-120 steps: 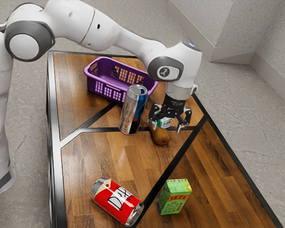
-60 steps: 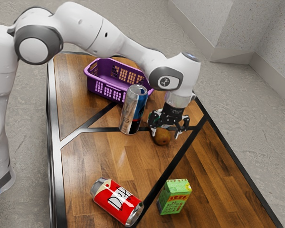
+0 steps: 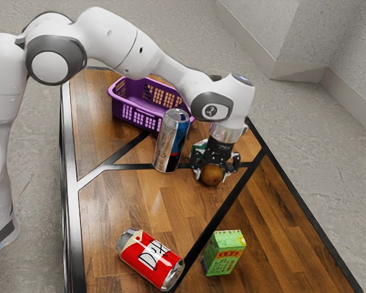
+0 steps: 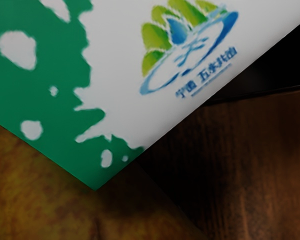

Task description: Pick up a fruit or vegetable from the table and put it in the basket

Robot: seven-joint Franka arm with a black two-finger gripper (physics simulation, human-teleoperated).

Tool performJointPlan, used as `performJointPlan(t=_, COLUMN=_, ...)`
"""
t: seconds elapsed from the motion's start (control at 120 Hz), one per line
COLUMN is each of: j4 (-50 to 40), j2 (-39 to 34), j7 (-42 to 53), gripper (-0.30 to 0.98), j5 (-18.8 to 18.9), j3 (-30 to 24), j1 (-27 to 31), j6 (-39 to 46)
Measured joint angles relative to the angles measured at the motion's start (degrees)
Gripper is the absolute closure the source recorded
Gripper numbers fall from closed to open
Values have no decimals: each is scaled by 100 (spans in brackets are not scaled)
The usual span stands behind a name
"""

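The task's brown, rounded fruit (image 3: pixel 211 176) is at the black two-finger gripper (image 3: pixel 213 173), directly under the hand and low among its tips, over the wood-plank table (image 3: pixel 128 195) with black strips; whether the gripper is spread or pinching the fruit I cannot tell, since contact on both sides is not clear; nor can I tell whether the fruit touches the tabletop. A green-and-white printed carton (image 3: pixel 199 147) is close beside the gripper, partly hidden by it; in the wrist view its printed face lies very near the camera, with blue and light-green artwork, and one corner overlaps the fruit's mottled, yellow-brown skin. The purple plastic basket with latticed walls (image 3: pixel 138 115) is on the table, apart from the fruit, farther toward the exterior view's upper left; the fruit is outside it. A tall silver-and-blue metal can (image 3: pixel 171 141) stands near the gripper, on its exterior-view left, and overlaps the basket's near wall in that view; a red metal can with a white label band (image 3: pixel 150 259) lies on its side, well apart from the gripper, toward the exterior view's lower edge; beside it is a small green box with red lettering (image 3: pixel 224 253), upright.
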Motion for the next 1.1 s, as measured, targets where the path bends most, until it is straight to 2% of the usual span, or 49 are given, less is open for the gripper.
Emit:
performJointPlan(t=0.075, j4=-13, j2=-10, j7=11, gripper=20, j5=-16, j3=-2, j1=4, j6=-1)
performJointPlan(t=0.175, j4=-24, j2=-103, j7=13, gripper=35, j5=-19, j3=-17, j1=3, j6=-43)
performJointPlan(t=0.267, j4=-28, j2=-273, j7=13, gripper=30, j5=-24, j3=-41, j1=-2, j6=-114)
performJointPlan(t=0.483, j4=59, j2=-667, j7=13, gripper=34, j5=-12, j3=-251, j1=-68, j6=-271)
performJointPlan(t=0.667, j4=1144, j2=-846, j7=22, gripper=34, j5=120, j3=-276, j1=-97, j6=-739)
performJointPlan(t=0.758, j4=1420, j2=-1010, j7=46, gripper=30, j5=175, j3=204, j1=-122, j6=-1034)
performJointPlan(t=0.85, j4=1638, j2=-1094, j7=92, gripper=31, j5=201, j3=1082, j1=-163, j6=-1355)
performJointPlan(t=0.942, j4=1750, j2=-1112, j7=142, gripper=31, j5=228, j3=1826, j1=58, j6=-1616)
performJointPlan(t=1.008, j4=1780, j2=-1117, j7=191, gripper=31, j5=239, j3=2127, j1=291, j6=-1756)
performJointPlan(t=1.1, j4=1770, j2=-1108, j7=252, gripper=30, j5=242, j3=2245, j1=510, j6=-1891)
